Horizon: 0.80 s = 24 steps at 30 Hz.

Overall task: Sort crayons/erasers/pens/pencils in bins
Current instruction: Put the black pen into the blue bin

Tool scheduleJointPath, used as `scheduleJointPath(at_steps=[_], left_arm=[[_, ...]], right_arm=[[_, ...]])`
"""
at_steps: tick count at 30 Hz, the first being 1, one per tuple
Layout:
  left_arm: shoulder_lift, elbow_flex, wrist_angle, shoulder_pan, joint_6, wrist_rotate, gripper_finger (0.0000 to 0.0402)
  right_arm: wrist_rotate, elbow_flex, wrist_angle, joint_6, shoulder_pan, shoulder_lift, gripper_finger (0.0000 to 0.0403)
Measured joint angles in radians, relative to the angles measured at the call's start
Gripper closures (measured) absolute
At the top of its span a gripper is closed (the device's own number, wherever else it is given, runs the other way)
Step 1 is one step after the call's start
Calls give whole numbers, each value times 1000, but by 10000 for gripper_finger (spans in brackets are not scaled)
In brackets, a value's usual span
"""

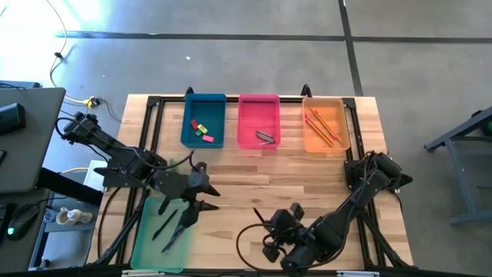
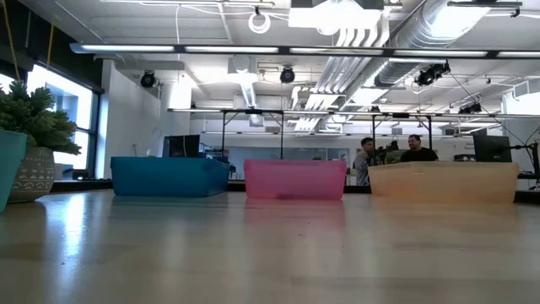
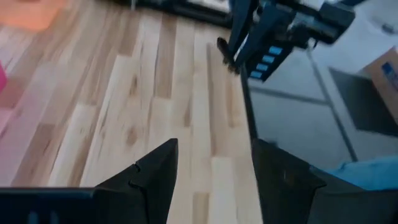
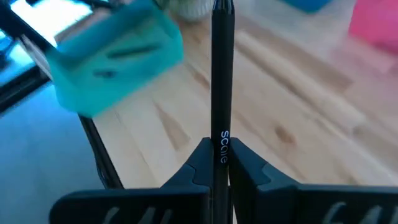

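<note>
My right gripper (image 1: 267, 229) is near the table's front edge, shut on a black pen (image 4: 222, 74) that also shows in the high view (image 1: 260, 216). My left gripper (image 1: 209, 197) is open and empty over bare wood, just right of the mint bin (image 1: 146, 245), where two pens (image 1: 171, 227) lie. The blue bin (image 1: 215, 104) holds erasers (image 1: 201, 131). The pink bin (image 1: 257, 104) holds crayons (image 1: 265, 137). The orange bin (image 1: 342, 108) holds pencils (image 1: 323, 127). My right gripper pinches the pen's barrel (image 4: 222, 154) between its two fingers, at the printed lettering. The pen lies along the fingers and sticks out past their tips toward the table's left and far side. The low view shows nothing of it touching the table.
The blue, pink and orange bins stand in a row at the far edge. A potted plant (image 2: 34, 118) stands by the mint bin's end (image 2: 8, 169). Black frame rails run along the table's sides. People sit in the room beyond (image 2: 392, 152). Bare wood lies mid-table.
</note>
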Motion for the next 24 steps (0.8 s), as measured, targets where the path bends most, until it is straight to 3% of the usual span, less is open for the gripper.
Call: scheduleJointPath(at_steps=[14,24], left_arm=[[0,0,210,1,33,-46,209],[0,0,332,6,76,-109,209]], right_arm=[[117,200,26,-393,-92,-2,396],[89,328,57,-638,-162,-2,395]])
